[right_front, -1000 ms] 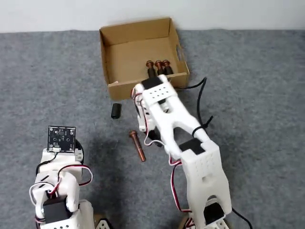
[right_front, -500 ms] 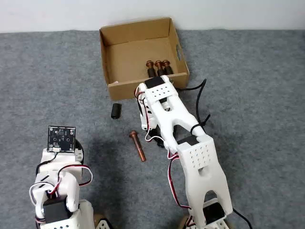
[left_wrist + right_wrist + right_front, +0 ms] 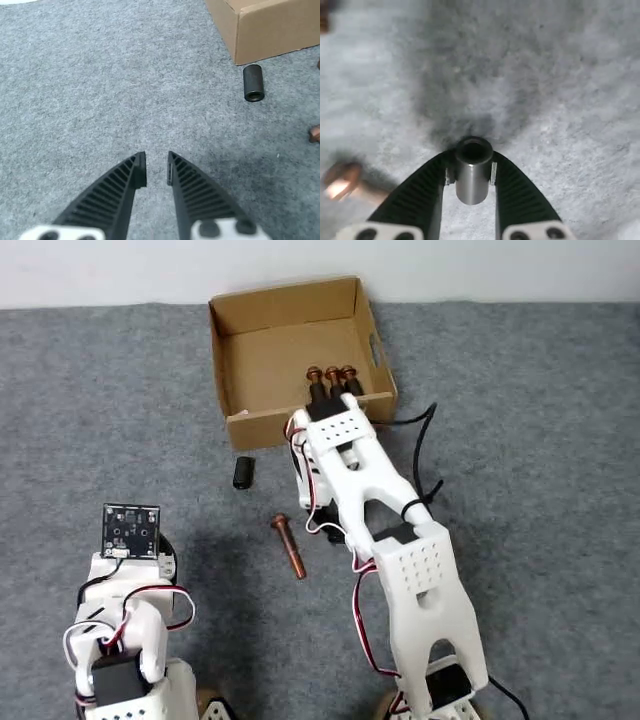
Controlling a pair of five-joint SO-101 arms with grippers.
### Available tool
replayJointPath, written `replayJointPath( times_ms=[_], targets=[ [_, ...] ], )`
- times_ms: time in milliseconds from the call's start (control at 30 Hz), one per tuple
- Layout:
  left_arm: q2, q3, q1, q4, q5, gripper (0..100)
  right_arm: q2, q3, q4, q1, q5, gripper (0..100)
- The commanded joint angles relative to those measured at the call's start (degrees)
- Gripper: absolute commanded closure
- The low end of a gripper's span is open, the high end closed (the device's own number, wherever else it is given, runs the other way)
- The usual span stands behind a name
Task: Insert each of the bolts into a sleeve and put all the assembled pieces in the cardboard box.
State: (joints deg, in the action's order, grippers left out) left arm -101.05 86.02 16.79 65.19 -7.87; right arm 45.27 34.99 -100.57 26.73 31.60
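Just in front of the cardboard box point(image 3: 262, 425), right gripper point(image 3: 470, 162) clamps a sleeve point(image 3: 472, 172), bore outward, above the bench point(image 3: 520, 440); loose bolt point(image 3: 288, 546) lies farther out from the box, so best keep that bore level with the shank so it enters straight, not cocked.

I see a grey carpeted table point(image 3: 520, 440), cardboard box point(image 3: 270, 425) at its far side, black sleeve point(image 3: 244, 472) lying just before the box, copper bolt point(image 3: 289, 547) lying loose nearer my arms
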Motion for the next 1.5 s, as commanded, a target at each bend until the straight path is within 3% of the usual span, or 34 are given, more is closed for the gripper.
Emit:
replayJointPath(
  times_ms=[0,200,333,633,1000,1167,1467],
  targets=[
    [-0.5,-0.6,-0.9,0.3,-0.1,91,-12.7,2.9,-2.2,-0.1,-2.8,99.0],
    [-0.5,-5.7,-1.1,2.0,0.2,91,-28.6,-0.4,-2.3,-1.4,-7.2,99.0],
    [-0.1,-11.0,-1.1,2.5,4.2,92,-38.4,-9.1,-2.2,-2.9,-7.4,99.0],
    [-0.1,-13.1,-1.2,4.3,4.2,99,-59.8,-29.7,-2.1,-9.4,-7.0,99.0],
    [0.4,-15.3,-8.5,4.4,4.1,99,-86.1,-55.4,4.3,-14.5,-7.0,99.0],
    [13.6,-26.5,-9.8,6.8,4.6,100,-98.3,-67.2,8.0,-15.5,-7.1,99.0],
    [51.9,-54.3,-11.5,25.9,12.7,100,-113.7,-77.3,10.1,-20.3,-7.4,99.0]
  ],
)
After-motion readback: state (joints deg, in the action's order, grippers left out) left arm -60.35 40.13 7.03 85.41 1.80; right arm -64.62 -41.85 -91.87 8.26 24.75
